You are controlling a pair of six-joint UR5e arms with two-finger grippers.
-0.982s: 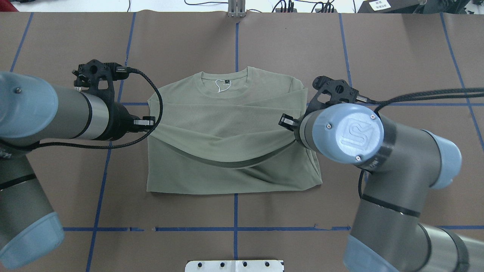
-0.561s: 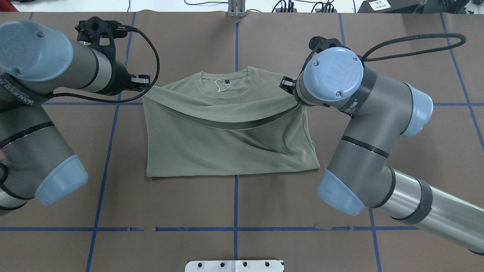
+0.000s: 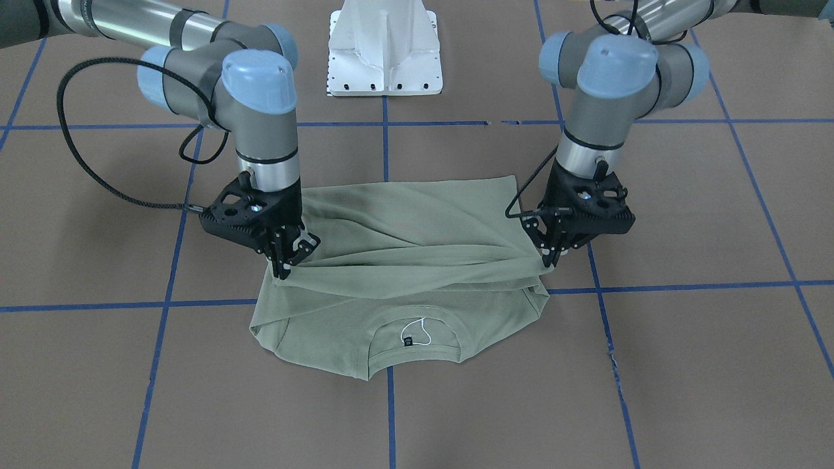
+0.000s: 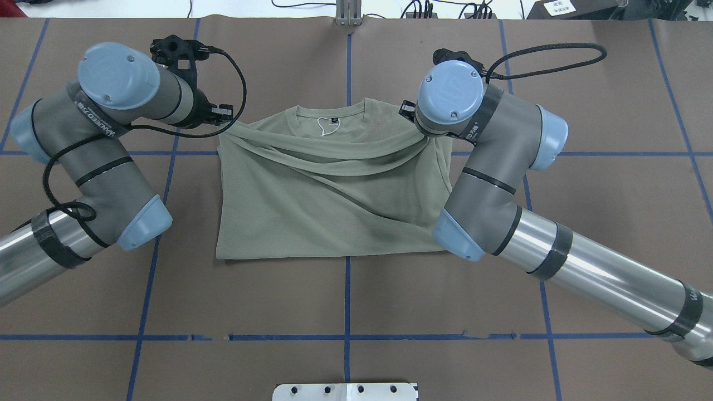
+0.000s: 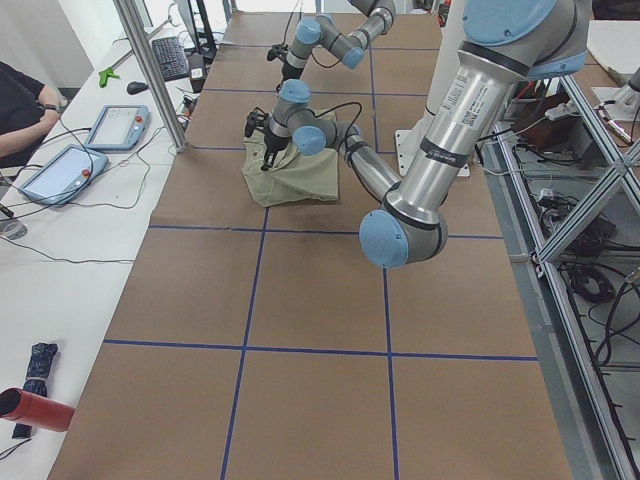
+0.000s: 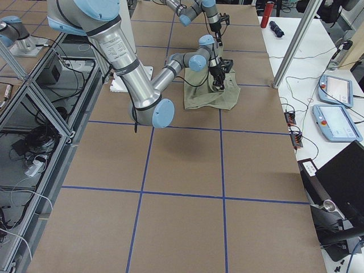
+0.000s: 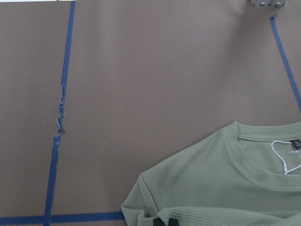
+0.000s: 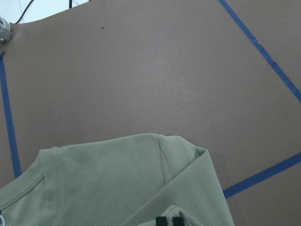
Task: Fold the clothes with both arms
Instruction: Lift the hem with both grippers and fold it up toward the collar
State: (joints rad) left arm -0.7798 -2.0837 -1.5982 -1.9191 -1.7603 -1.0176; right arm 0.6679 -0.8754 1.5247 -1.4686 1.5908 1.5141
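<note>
1. The sage-green long-sleeved knit shirt (image 4: 334, 211) lies centred on the brown, blue-taped worktop (image 4: 345, 312), with its collar away from the robot.
2. The left black end effector (image 3: 550, 258) and the right black end effector (image 3: 285, 266) are each clamped on a hem corner.
3. Step in hand: the bottom-to-collar fold. Since the earlier frames, the raised hem has advanced from mid-body to the shoulder line.
4. Next move: lower the hem level with the shoulders, then release both sides together.

Mid-frame, a sage-green knit long-sleeved shirt (image 4: 334, 223) with a small dark neck label (image 4: 333, 119) shows against the flat brown table covering (image 4: 445, 301), gridded with blue tape lines (image 4: 278, 337).
</note>
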